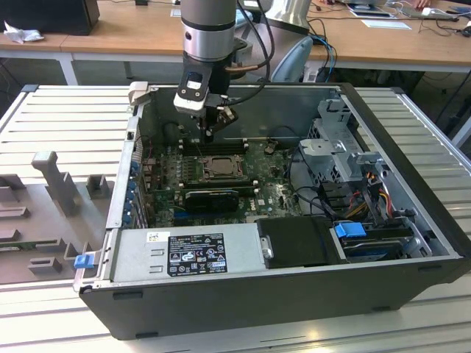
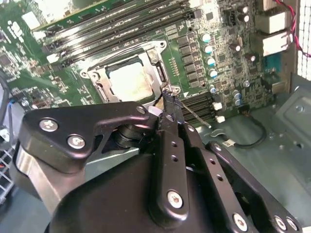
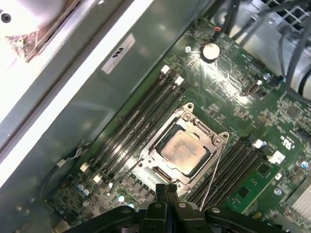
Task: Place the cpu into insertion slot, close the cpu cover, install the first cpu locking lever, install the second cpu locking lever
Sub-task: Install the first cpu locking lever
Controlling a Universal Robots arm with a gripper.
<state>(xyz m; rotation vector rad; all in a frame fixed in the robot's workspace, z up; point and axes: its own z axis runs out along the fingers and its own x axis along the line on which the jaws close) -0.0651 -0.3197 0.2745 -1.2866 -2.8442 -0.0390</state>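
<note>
The cpu point(image 3: 184, 148) point(image 2: 129, 80), with its pale metal top, lies in the insertion slot point(image 1: 219, 166) on the green board. The silver cpu cover point(image 3: 156, 156) point(image 2: 101, 80) lies flat around it. A thin wire locking lever point(image 3: 214, 167) point(image 2: 195, 115) stands loose along one side of the socket. My gripper point(image 3: 167, 190) point(image 2: 168, 93) point(image 1: 210, 131) is shut with nothing between its fingers. Its tip hovers at a corner of the socket, right by the lever's end.
Long black memory slots point(image 3: 133, 124) flank the socket on both sides. The case wall point(image 1: 294, 110) rises close behind the gripper. A grey power-supply box point(image 1: 184, 254), a black card point(image 1: 212, 198) and a drive cage with cables point(image 1: 346, 158) fill the rest of the case.
</note>
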